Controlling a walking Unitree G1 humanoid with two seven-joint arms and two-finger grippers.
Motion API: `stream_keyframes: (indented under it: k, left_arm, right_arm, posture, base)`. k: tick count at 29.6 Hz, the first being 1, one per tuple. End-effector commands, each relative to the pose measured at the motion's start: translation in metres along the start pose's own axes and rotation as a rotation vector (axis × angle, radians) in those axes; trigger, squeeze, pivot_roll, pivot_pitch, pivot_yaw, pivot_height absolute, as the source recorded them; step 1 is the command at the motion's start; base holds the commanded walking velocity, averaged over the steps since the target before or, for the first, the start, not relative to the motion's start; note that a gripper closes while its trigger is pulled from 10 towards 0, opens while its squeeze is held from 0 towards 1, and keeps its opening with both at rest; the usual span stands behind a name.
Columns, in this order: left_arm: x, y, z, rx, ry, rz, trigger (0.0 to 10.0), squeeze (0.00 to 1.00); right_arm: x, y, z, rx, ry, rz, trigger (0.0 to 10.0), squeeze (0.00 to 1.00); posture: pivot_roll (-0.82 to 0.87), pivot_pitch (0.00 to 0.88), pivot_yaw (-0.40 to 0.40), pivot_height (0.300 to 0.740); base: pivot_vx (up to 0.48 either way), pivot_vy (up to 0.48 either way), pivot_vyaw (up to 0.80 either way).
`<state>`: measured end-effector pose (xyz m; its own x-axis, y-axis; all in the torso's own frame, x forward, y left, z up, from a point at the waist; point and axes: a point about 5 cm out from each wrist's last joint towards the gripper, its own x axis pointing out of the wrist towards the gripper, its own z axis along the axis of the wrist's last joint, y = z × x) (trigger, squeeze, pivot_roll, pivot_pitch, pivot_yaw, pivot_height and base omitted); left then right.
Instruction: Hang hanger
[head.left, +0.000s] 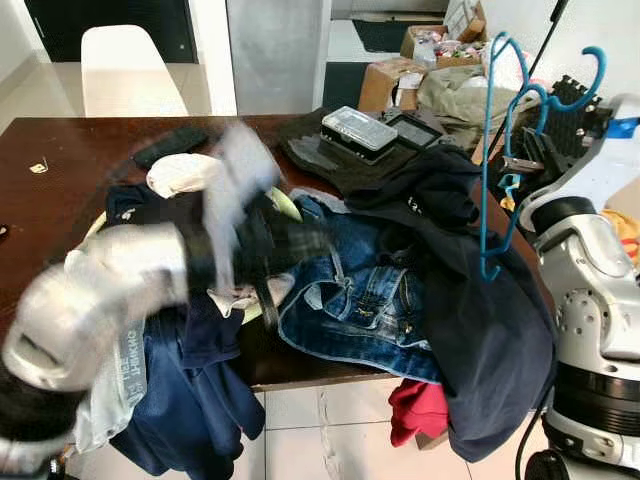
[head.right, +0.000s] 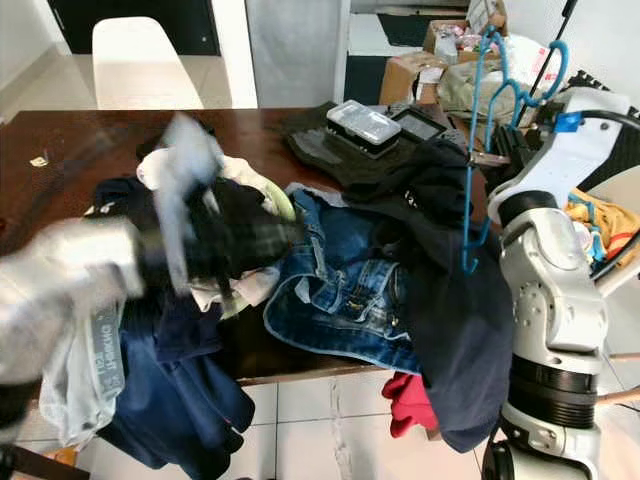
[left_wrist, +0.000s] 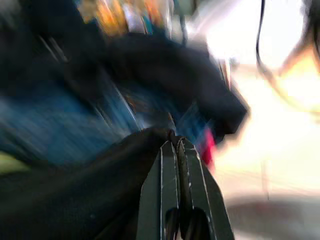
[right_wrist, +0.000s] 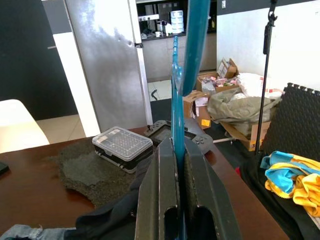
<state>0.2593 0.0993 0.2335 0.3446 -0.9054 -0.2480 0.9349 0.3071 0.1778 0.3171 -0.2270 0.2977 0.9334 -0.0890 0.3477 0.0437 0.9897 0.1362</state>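
The blue plastic hanger (head.left: 505, 150) hangs upright beside the far right end of the tabletop (head.left: 70, 150), pinched partway up by the right claw (right_wrist: 179, 150), whose 2 fingers are clenched on the blue plastic. Its hook (head.left: 590, 62) curls above the claw, toward a black stand pole (right_wrist: 265, 75) just beyond. Below and left of the claw a dark navy garment (head.left: 480, 300) drapes over the tabletop edge, with blue jeans (head.left: 360, 290) next to it and a clear plastic box (head.left: 358, 128) on a dark mat (right_wrist: 85, 172) farther back.

The left claw (left_wrist: 177, 165) is smeared by motion; its fingers look pressed together on black cloth (left_wrist: 75, 195) from the clothing pile, so I judge it is grasping that cloth.

No rail is visible, so the target is unclear. To do this step well, the right claw should keep its pinch firm so the hanger does not swivel, lift the hook clear of the navy garment and the pole, and turn the hook's open side toward whatever bar it meets before lowering.
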Motion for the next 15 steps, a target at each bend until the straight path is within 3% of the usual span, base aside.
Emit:
stream_keyframes:
  k: [1, 5, 7, 8, 9, 10, 14, 15]
  left_arm:
    - [0.001, -0.005, -0.01, 0.039, 0.075, -0.008, 0.0, 0.0]
    - [0.004, -0.009, -0.021, 0.055, 0.121, -0.001, 0.0, 0.0]
    - [0.005, -0.003, -0.026, 0.111, 0.154, 0.081, 0.0, 0.0]
    - [0.003, 0.007, -0.024, 0.152, 0.147, 0.174, 0.0, 0.0]
    - [0.003, 0.007, -0.024, 0.152, 0.147, 0.174, 0.0, 0.0]
    - [0.0, 0.025, -0.016, 0.209, 0.105, 0.354, 0.0, 0.0]
    - [-0.002, 0.036, -0.01, 0.234, 0.067, 0.472, 0.0, 0.0]
    - [-0.002, 0.04, -0.004, 0.261, 0.027, 0.53, 3.5, 0.0]
  right_arm:
    - [-0.002, -0.001, 0.0, -0.011, 0.004, -0.002, 10.0, 0.0]
    - [-0.003, -0.001, -0.001, -0.01, 0.008, -0.003, 10.0, 0.0]
    - [-0.004, -0.002, -0.002, -0.011, 0.012, -0.006, 10.0, 0.0]
    - [-0.004, -0.002, -0.002, -0.011, 0.013, -0.007, 10.0, 0.0]
    - [-0.004, -0.002, -0.002, -0.011, 0.013, -0.007, 10.0, 0.0]
    - [-0.004, -0.003, -0.001, -0.012, 0.014, -0.008, 10.0, 0.0]
    - [-0.004, -0.003, -0.001, -0.012, 0.014, -0.009, 10.0, 0.0]
    - [-0.004, -0.002, -0.002, -0.011, 0.016, -0.009, 10.0, 0.0]
  posture:
    - [0.09, 0.159, -0.017, 0.74]
    - [0.09, 0.162, -0.016, 0.74]
    - [0.09, 0.167, -0.014, 0.74]
    - [0.09, 0.171, -0.013, 0.74]
    - [0.09, 0.171, -0.013, 0.74]
    - [0.09, 0.173, -0.015, 0.74]
    - [0.09, 0.173, -0.015, 0.74]
    - [0.09, 0.175, -0.017, 0.74]
  base:
    - [0.0, 0.0, 0.0]
    - [0.0, 0.0, 0.0]
    - [0.0, 0.0, 0.0]
    - [0.0, 0.0, 0.0]
    - [0.0, 0.0, 0.0]
    - [0.0, 0.0, 0.0]
    - [0.0, 0.0, 0.0]
    - [0.0, 0.0, 0.0]
